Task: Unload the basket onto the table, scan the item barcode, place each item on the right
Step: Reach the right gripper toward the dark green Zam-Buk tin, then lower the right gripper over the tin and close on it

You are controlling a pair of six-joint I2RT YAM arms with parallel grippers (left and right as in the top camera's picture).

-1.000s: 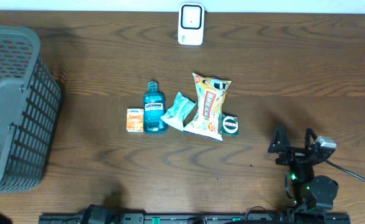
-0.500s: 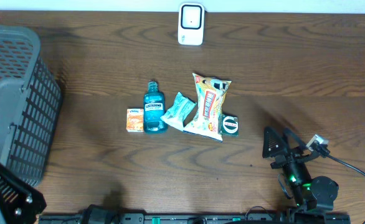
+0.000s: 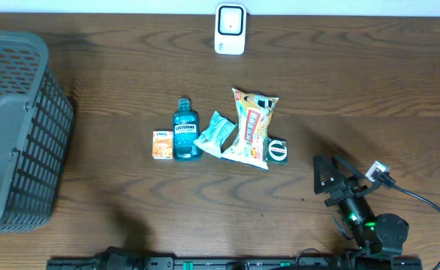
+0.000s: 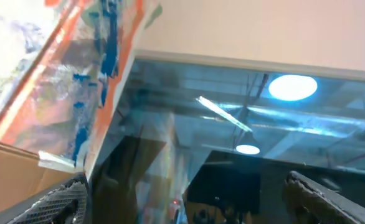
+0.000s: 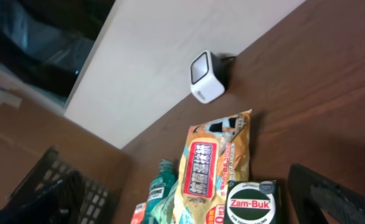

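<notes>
Right pincer (image 3: 328, 174), spread wide near the yellow plastic snack bag (image 3: 252, 127), could shove the small green tin (image 3: 278, 151) seemingly touching that bag.

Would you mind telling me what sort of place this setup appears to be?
Probably a mock shop checkout: a white barcode scanner, packaged goods such as a Listerine bottle and a snack bag, and a grey basket.

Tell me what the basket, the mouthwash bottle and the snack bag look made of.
Basket: matte dark-grey plastic, judging by its moulded grid walls. Mouthwash bottle: clear plastic, probably; teal liquid shows through it. Snack bag: thin printed film, seemingly glossy, with crinkles and crimped ends.
</notes>
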